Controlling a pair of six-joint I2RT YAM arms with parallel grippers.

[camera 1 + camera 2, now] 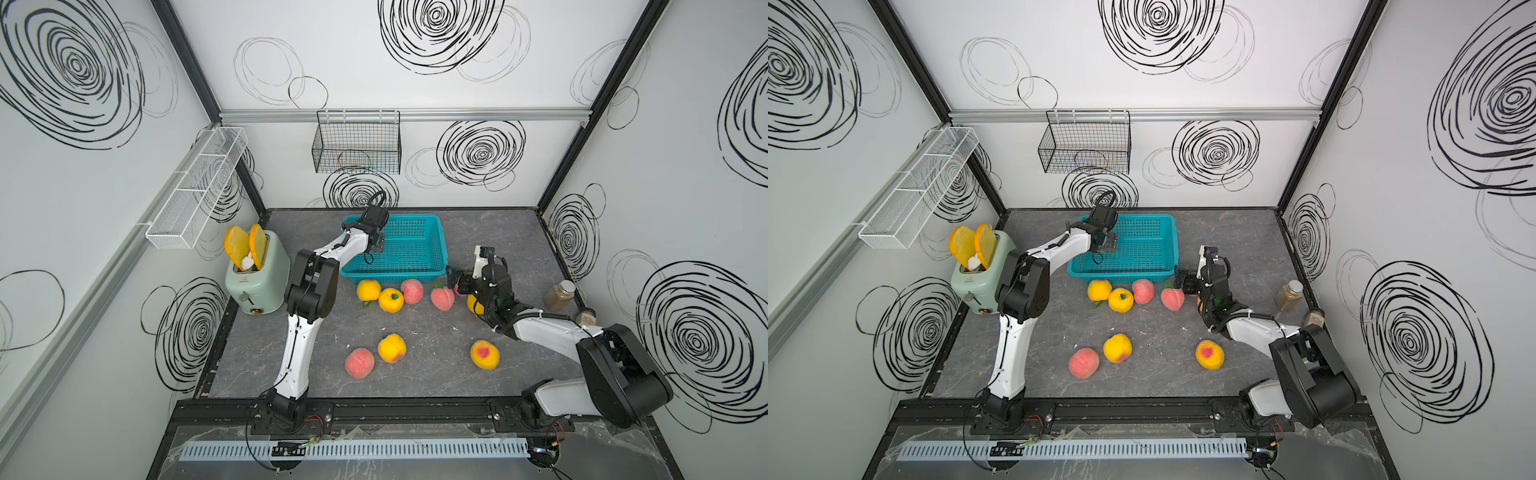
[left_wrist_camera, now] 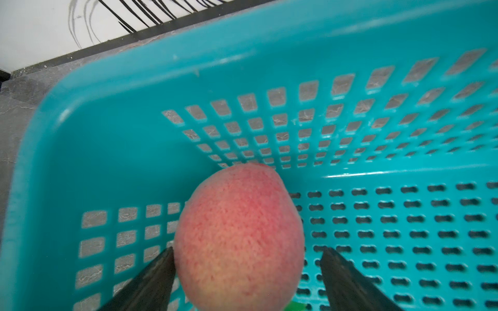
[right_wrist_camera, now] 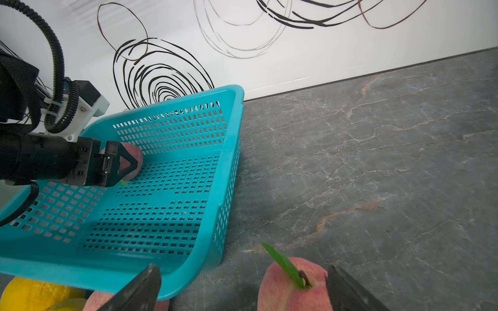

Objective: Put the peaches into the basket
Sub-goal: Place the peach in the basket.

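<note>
The turquoise basket (image 1: 440, 237) stands at the back of the table. My left gripper (image 2: 248, 250) reaches into it, jaws open around a pink peach (image 2: 239, 237). One finger (image 2: 159, 272) touches the peach and a gap shows at the other. In the right wrist view that peach (image 3: 136, 159) lies low in the basket by the left gripper (image 3: 126, 167). My right gripper (image 3: 242, 269) is open in front of the basket's corner. A leafed pink peach (image 3: 288, 290) sits between its fingers, close to one. Several more peaches (image 1: 390, 300) lie on the table.
A green toaster (image 1: 257, 278) with toast slices stands at the left. A black wire basket (image 1: 357, 145) and a white mesh rack (image 1: 199, 187) hang on the walls. Two jars (image 1: 561, 295) stand at the right edge. A yellow peach (image 1: 475, 308) lies partly under the right arm.
</note>
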